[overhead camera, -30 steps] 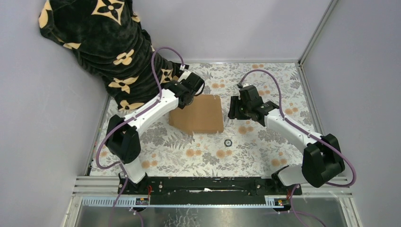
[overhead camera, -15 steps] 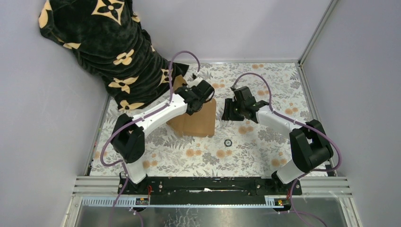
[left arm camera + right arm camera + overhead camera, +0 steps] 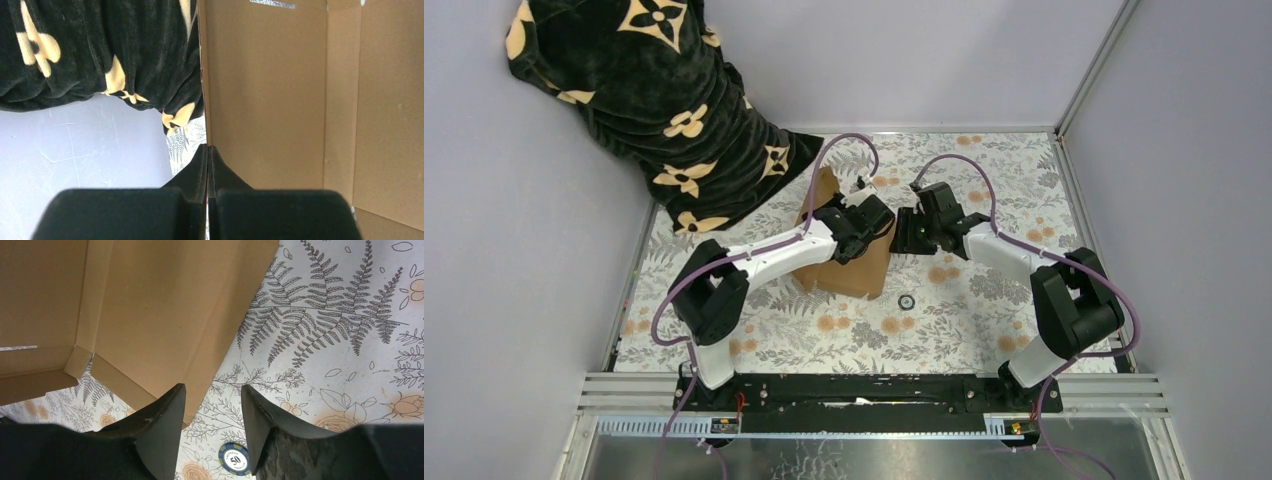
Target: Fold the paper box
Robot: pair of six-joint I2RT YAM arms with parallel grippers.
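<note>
Two arms meet at the middle of the bench [image 3: 984, 330]. A black flower-print blanket [image 3: 654, 90] is heaped in the far left corner, out of play.

The paper box [image 3: 864, 275] is centre bench, just right of the blanket's hem. It's not flat: one panel is tilted up off the floral cover, and the right wrist view shows the inner creases and a corner flap, with bench visible under the raised part.

Left hand [image 3: 206, 150]: fingers closed tight, and the edge of a cardboard panel runs straight into the pinch. It's gripping the box and holding that side up.

Right hand [image 3: 212, 390]: fingers half apart and empty, hovering over the bench just beside the box's right edge, not touching.

A small chip [image 3: 234, 458] marked 50 lies on the bench under the right hand, near the box but apart from it.

My read is an early step, opening the blank: one wall is lifted and nothing is tucked yet.

Next move: the right hand takes or pushes the free panel along its crease while the left keeps its pinch. That pinch is a thin edge grip and could slip, and cardboard tends to spring back.
</note>
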